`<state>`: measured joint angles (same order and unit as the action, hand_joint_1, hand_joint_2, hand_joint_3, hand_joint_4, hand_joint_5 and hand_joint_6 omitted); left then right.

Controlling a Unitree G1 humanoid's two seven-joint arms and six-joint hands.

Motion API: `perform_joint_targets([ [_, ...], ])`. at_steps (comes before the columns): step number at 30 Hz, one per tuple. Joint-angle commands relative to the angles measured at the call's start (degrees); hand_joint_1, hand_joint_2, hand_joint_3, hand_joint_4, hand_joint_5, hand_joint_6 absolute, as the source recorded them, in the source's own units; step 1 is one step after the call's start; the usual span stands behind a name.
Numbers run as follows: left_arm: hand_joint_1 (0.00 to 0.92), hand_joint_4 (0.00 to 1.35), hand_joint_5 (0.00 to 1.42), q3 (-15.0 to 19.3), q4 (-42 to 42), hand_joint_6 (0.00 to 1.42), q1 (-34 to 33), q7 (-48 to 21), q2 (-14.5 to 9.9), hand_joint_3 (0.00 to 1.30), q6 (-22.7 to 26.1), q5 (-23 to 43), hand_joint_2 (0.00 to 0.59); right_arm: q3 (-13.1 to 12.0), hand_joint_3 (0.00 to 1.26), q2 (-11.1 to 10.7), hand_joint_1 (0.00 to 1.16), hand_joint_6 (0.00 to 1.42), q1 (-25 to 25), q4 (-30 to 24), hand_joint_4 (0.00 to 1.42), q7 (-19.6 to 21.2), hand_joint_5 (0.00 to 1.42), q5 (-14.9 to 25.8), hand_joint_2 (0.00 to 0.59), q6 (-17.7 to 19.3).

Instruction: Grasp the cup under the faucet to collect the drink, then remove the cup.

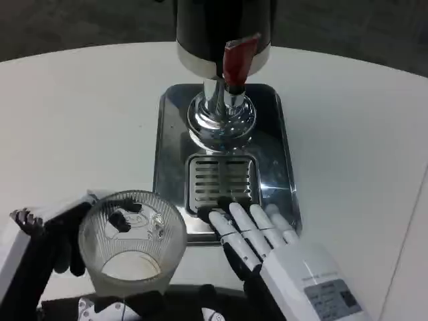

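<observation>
1. Cup (132, 242): clear ribbed glass, upright, near the front left of the worktop (80, 120), away from the faucet (235, 63).
2. Left robot hand (50, 237): wrapped around the cup.
3. Right robot hand (267, 244): holds nothing, fingers extended, fingertips on the drip tray (281, 154).

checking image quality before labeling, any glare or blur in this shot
Head view: bright glare on the chrome faucet and the steel drip tray; the glass cup is see-through, ridges readable; the left robot hand looks soft and dark at the edge; the right robot hand is sharp.
</observation>
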<state>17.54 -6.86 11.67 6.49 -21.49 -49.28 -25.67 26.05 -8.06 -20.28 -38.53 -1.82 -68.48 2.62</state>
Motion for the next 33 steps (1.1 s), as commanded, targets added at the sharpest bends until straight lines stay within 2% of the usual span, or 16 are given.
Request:
perform_joint_targets([
  [1,0.49,1.05,1.17,-1.36,2.03,1.28,-3.59,2.14,1.41,0.96,1.15,-1.6,0.111,-0.51,0.09,0.31,0.3,0.0,-1.5,-0.95,0.0,0.96,0.0,-0.46,0.535,-0.47],
  [10,0.49,1.05,1.17,-5.25,8.46,1.28,-13.76,6.21,2.38,0.96,5.01,-6.75,0.111,-1.7,0.1,0.35,0.35,0.0,-4.33,-2.74,0.0,0.73,0.0,0.05,0.541,-0.32],
  [16,0.49,1.05,1.17,-8.16,15.31,1.28,-19.15,10.87,0.94,0.96,5.83,-10.68,0.111,-3.24,0.1,0.21,0.36,0.0,-5.95,-4.31,0.0,0.82,0.0,0.38,0.54,-0.24],
  [21,0.49,1.05,1.17,-10.65,23.05,1.28,-24.37,15.91,-1.64,0.96,6.39,-13.89,0.111,-4.38,0.1,0.22,0.36,0.0,-7.13,-5.38,0.0,0.81,0.0,0.78,0.54,0.12],
  [28,0.49,1.05,1.17,-15.29,31.22,1.28,-32.08,21.8,-2.81,0.96,8.3,-16.78,0.111,-4.69,0.1,0.52,0.36,0.0,-7.79,-5.65,0.0,0.8,0.0,1.01,0.529,0.32],
  [33,0.492,1.05,1.17,-19.58,38.55,1.28,-37.31,24.53,-2.55,0.96,9.28,-17.72,0.112,-4.91,0.1,0.93,0.36,0.0,-7.93,-5.79,0.0,1.01,0.0,1.34,0.522,0.14],
])
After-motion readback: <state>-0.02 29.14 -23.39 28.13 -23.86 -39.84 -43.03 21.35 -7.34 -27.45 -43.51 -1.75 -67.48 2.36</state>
